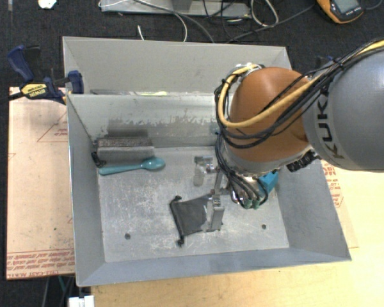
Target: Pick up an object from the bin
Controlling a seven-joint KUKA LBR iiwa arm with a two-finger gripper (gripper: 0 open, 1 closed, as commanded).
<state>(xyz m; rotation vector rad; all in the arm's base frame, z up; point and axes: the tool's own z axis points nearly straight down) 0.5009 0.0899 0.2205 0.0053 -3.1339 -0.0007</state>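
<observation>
My gripper point(209, 194) hangs below the orange dome over the middle of the bin, open, with one metal finger point(202, 169) toward the back and the other finger point(216, 216) toward the front. Nothing sits between them. A dark grey flat square thing point(191, 216) lies on the bin floor at the front centre. Its right edge touches the front finger. Just right of the gripper, a small blue thing point(269, 181) peeks out from under the arm, mostly hidden.
A teal plastic spoon point(133, 166) lies at the left, bowl pointing right. Behind it a grey bristly block point(123, 142) rests against the back wall. The arm covers the bin's right back part.
</observation>
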